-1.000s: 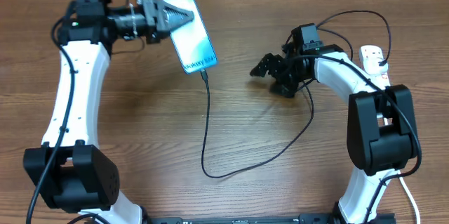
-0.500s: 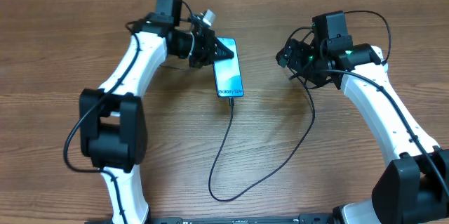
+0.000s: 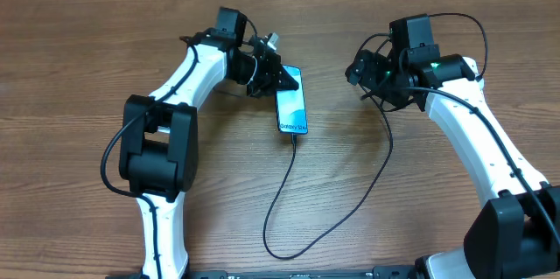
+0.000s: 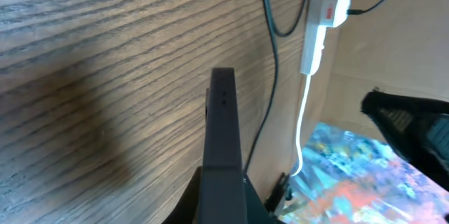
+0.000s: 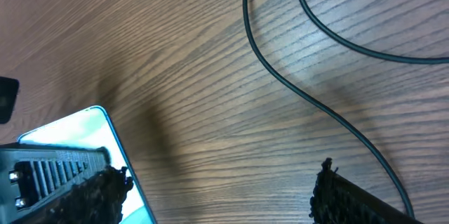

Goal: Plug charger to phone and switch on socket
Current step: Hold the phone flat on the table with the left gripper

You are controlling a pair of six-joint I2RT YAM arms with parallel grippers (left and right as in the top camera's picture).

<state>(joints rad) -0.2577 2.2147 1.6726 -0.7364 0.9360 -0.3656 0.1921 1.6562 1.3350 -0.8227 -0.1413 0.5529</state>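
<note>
Phone (image 3: 292,102): I count one, toward the counter's (image 3: 79,17) 12 o'clock. Its screen reads "Galaxy", and my left end effector (image 3: 276,76) grips its 11 o'clock corner. One charger (image 3: 295,142) enters its 6 o'clock end. Right end effector (image 3: 356,67), at 3 o'clock, gapes wide. One socket (image 4: 319,13).

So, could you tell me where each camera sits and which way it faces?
Overhead: above the table, facing down; both arms, left pincer holding the phone.
Left wrist: on the left arm, looking along the gripped phone's edge toward the socket.
Right wrist: on the right arm, facing the table; own fingers spread.
Shared: the phone shows in all three.
</note>
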